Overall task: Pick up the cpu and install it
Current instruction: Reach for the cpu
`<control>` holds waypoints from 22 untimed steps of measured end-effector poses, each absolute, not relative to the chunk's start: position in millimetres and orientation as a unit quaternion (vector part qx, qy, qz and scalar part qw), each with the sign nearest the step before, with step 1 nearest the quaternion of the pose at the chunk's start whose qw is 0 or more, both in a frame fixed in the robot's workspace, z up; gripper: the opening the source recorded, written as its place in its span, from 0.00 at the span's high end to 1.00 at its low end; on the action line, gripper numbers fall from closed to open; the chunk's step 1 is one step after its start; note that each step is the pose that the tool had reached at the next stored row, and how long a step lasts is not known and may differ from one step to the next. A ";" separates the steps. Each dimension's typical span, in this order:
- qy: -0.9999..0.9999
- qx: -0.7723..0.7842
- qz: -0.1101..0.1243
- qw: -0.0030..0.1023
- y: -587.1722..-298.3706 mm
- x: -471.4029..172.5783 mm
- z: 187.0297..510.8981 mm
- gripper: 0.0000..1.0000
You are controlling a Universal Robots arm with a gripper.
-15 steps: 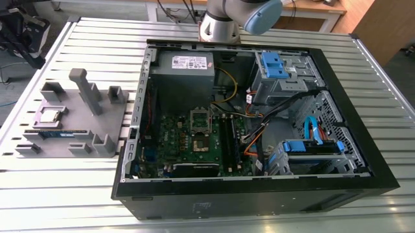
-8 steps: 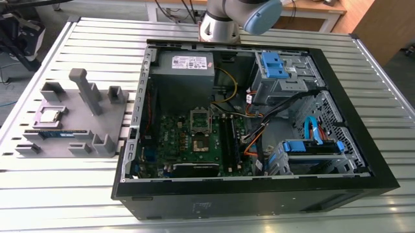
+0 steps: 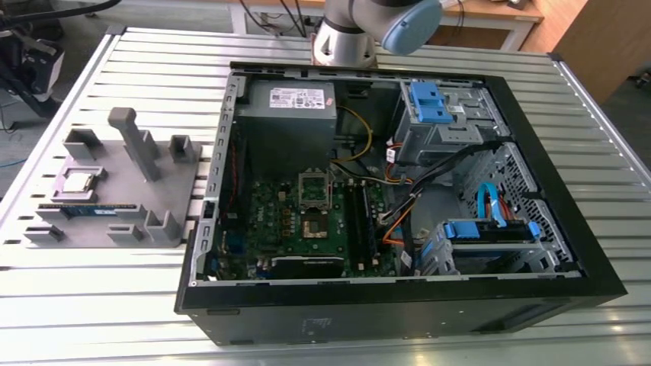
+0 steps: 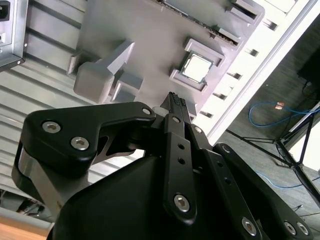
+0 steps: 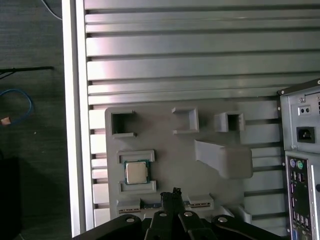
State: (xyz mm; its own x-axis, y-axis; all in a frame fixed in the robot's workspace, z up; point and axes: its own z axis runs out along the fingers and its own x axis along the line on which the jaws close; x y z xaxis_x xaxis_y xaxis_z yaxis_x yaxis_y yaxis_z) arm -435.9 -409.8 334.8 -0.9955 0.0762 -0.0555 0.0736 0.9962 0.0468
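Note:
The cpu is a small silver square chip lying flat in a framed pocket of the grey fixture plate, at the exterior view's left of the open computer case. Both wrist views look down on it: cpu, cpu. My gripper hangs well above the plate, its black fingers together and holding nothing; its tips sit a little to one side of the chip. On the green motherboard inside the case, the socket lies with its silver frame beside it.
A blue-green memory stick lies on the fixture plate beside the cpu. Grey posts rise from the plate. The black case walls, power supply, blue drive brackets and cables crowd the case. The slatted metal table ends near the plate.

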 end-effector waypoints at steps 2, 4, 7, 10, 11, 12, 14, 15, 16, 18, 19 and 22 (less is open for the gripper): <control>0.999 0.038 0.022 0.029 -409.9 -438.6 333.1 0.89; 0.999 0.038 0.022 0.029 -410.0 -439.8 331.9 0.89; 0.999 0.037 0.022 0.029 -410.0 -440.0 331.8 0.89; 0.999 0.038 0.022 0.029 -410.0 -440.1 331.7 0.89; 0.999 0.038 0.022 0.029 -410.0 -440.1 331.7 0.89; 0.999 0.038 0.022 0.028 -410.0 -440.1 331.6 0.89; 0.999 0.038 0.022 0.021 -409.9 -440.1 331.5 0.89; 0.999 0.038 0.022 0.016 -410.0 -440.1 331.3 0.89; 0.999 0.038 0.022 0.012 -410.0 -440.1 331.2 0.89; 0.999 0.038 0.021 0.005 -409.9 -440.1 331.1 0.89; 0.999 0.038 0.021 0.003 -409.9 -440.1 331.0 0.89; 0.999 0.038 0.021 0.002 -410.0 -440.1 331.1 0.89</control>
State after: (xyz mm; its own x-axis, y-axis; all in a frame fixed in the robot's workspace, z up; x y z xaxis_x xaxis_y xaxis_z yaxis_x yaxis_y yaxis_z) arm -440.1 -410.0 331.1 -0.9971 0.0762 -0.0023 0.0761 0.9962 0.0426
